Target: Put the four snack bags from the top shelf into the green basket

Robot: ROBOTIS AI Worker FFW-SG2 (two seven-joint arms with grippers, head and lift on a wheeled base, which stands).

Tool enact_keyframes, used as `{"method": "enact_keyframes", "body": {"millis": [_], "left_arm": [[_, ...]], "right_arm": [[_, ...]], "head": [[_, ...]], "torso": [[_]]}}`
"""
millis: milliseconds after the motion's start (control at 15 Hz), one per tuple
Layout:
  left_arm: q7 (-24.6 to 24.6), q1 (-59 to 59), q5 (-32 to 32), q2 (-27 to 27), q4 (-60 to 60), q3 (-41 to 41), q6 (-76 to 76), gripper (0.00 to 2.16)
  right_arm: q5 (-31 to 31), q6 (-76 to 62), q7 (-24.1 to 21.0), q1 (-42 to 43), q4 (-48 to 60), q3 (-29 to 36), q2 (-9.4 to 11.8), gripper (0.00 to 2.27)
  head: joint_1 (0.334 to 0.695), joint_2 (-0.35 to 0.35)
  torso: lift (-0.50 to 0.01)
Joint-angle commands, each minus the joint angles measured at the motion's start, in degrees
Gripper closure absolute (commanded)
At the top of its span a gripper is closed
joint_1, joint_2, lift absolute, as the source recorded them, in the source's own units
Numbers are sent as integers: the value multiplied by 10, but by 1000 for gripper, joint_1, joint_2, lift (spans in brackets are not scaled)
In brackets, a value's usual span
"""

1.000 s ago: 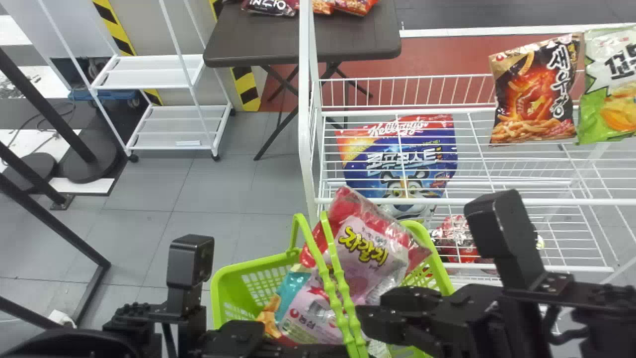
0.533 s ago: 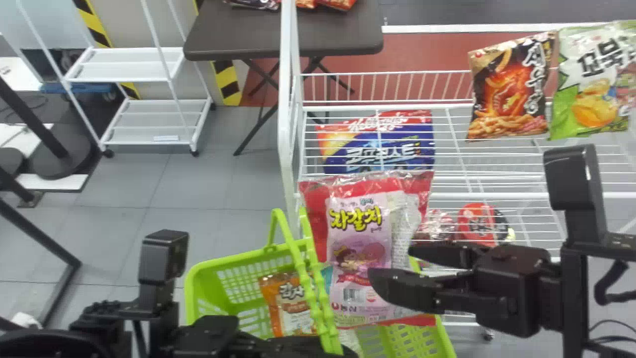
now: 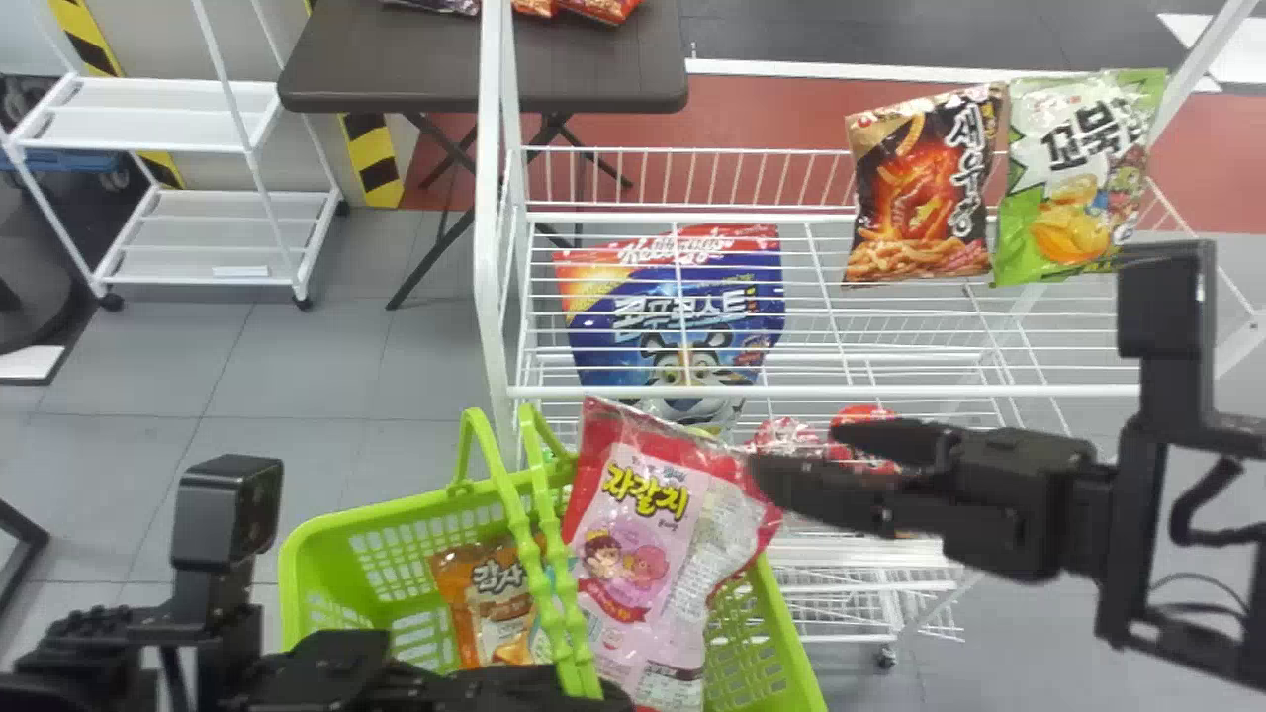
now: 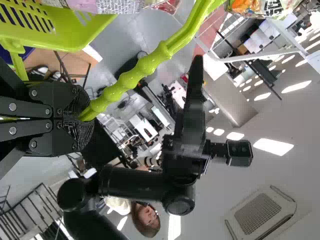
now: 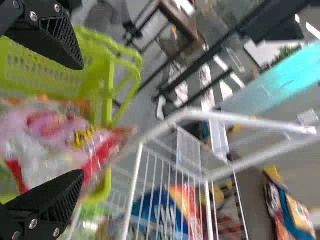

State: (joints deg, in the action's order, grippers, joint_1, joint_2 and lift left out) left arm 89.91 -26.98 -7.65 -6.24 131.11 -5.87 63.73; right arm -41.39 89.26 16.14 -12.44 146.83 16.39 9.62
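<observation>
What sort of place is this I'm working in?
Probably a test room set up like a small shop: a white wire shelf rack holds shiny printed snack bags, with a dark rectangular folding table and yellow-and-black striped tape beyond.

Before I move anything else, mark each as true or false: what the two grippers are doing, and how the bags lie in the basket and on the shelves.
1. The left gripper is shut on the handles of the green basket. True.
2. The right gripper is clamped on the pink bag. False: it is open, and the bag is in the basket.
3. Three snack bags remain on the top shelf. False: two do, the black bag and the green-and-white bag.
4. The orange bag is inside the basket. True.
5. The blue cereal bag is below the top shelf's wires. True.
</observation>
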Motion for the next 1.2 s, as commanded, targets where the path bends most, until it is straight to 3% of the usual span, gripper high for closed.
{"method": "enact_keyframes", "body": {"millis": [0, 67, 133, 200, 333, 467, 733, 800, 867, 933, 1000, 1133], "left_arm": [[7, 0, 0, -1, -1, 0, 0, 2148], [7, 0, 0, -1, 0, 0, 0, 2148], [7, 0, 0, -1, -1, -1, 0, 2148], [7, 0, 0, -1, -1, -2, 0, 2148], [7, 0, 0, -1, -4, -5, -1, 2148], [7, 0, -1, -1, -10, -5, -1, 2148], [7, 0, -3, 0, -27, -12, -17, 2148], [7, 0, -3, 0, -29, -13, -17, 2148], [7, 0, -4, 0, -32, -14, -19, 2148], [7, 0, -5, 0, -34, -18, -21, 2148], [7, 0, -5, 1, -34, -19, -22, 2148], [7, 0, -5, 1, -34, -19, -22, 2148]], "right_arm": [[128, 8, 6, 54, -99, -6, 0, 73], [174, 8, 7, 78, -150, -13, 0, 76], [230, -84, 7, 106, -212, -26, 0, 76], [279, -181, 9, 138, -286, -36, 0, 76], [332, -322, 24, 206, -426, -41, 0, 76], [373, -475, 38, 265, -552, -51, -1, 76], [428, -585, 43, 366, -755, -81, -3, 124], [432, -596, 43, 378, -778, -87, -3, 336], [435, -610, 43, 384, -792, -89, -3, 890], [432, -610, 42, 383, -792, -91, -3, 1821], [430, -612, 36, 378, -787, -90, -8, 2243], [424, -612, 36, 361, -762, -86, -11, 2246]], "head": [[695, -137], [695, -209], [695, -209], [695, -276], [695, -316], [695, -341], [695, -338], [695, -326], [695, -319], [695, -313], [695, -308], [695, -298]], "torso": [[-3], [-3], [-3], [-3], [-3], [-3], [-3], [-3], [-3], [-3], [-3], [-3]]}}
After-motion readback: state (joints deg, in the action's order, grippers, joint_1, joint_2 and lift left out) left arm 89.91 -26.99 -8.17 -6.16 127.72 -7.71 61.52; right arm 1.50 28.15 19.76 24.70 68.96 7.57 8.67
